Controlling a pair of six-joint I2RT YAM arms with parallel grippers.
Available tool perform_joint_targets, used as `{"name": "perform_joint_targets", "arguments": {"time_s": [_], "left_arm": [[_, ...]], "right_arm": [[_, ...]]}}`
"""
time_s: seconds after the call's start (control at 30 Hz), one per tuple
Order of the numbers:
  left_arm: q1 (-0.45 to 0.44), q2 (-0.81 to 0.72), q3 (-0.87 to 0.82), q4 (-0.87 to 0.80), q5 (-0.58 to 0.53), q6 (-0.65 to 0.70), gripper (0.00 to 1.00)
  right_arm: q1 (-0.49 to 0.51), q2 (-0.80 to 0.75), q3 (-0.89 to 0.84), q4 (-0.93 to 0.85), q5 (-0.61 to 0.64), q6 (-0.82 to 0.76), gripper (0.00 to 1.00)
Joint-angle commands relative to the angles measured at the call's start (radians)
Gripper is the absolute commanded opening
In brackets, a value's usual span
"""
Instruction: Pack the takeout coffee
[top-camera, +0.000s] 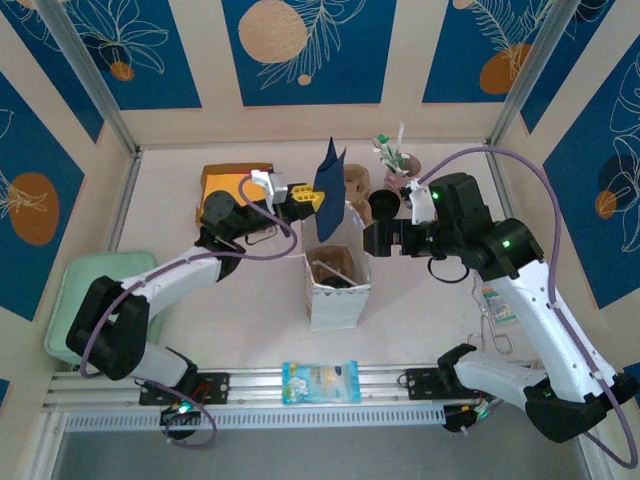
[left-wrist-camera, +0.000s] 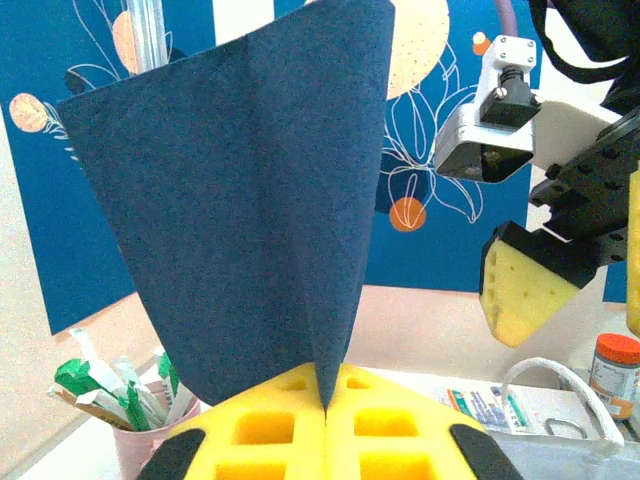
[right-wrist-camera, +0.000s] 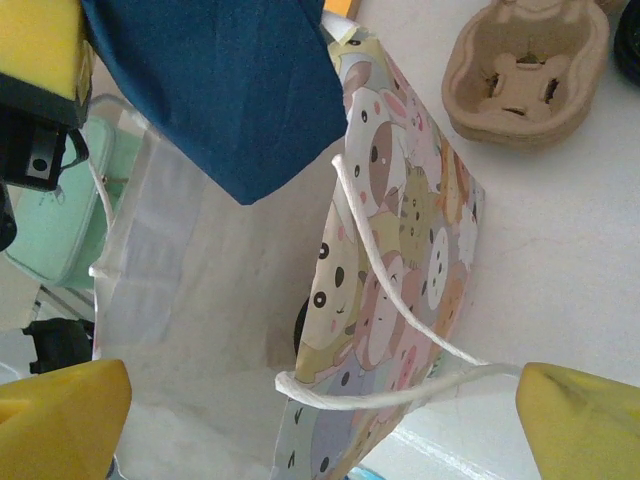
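Left gripper (left-wrist-camera: 325, 410) is pinching a navy napkin (left-wrist-camera: 250, 200) over the cartoon-print bag (right-wrist-camera: 400, 230); right gripper (right-wrist-camera: 320, 420) is gaping empty; napkin seemingly awaiting packing.

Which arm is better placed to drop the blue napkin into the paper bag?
Left. The left gripper is shut on the napkin, held by the open bag. The right gripper is open and empty, hovering at its rope handle.

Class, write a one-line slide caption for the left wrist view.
The shut left end effector pinches a folded blue napkin upright.
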Motion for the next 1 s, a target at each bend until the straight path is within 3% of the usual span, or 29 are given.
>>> {"name": "perform_joint_targets", "arguments": {"time_s": [0.0,0.37,0.97], "left_arm": [[-0.010,-0.001,-0.013,0.050,-0.011,0.000,0.00],[-0.016,-0.010,-0.040,0.048,-0.018,0.009,0.00],[-0.074,-0.079,-0.064,-0.094,-0.062,0.142,0.00]], "right_arm": [[0.018,0.006,0.034,0.002,0.020,-0.019,0.99],[0.037,0.051,0.102,0.010,0.030,-0.021,0.99],[0.221,0.322,0.521,0.007,0.155,0.003,0.92]]}}
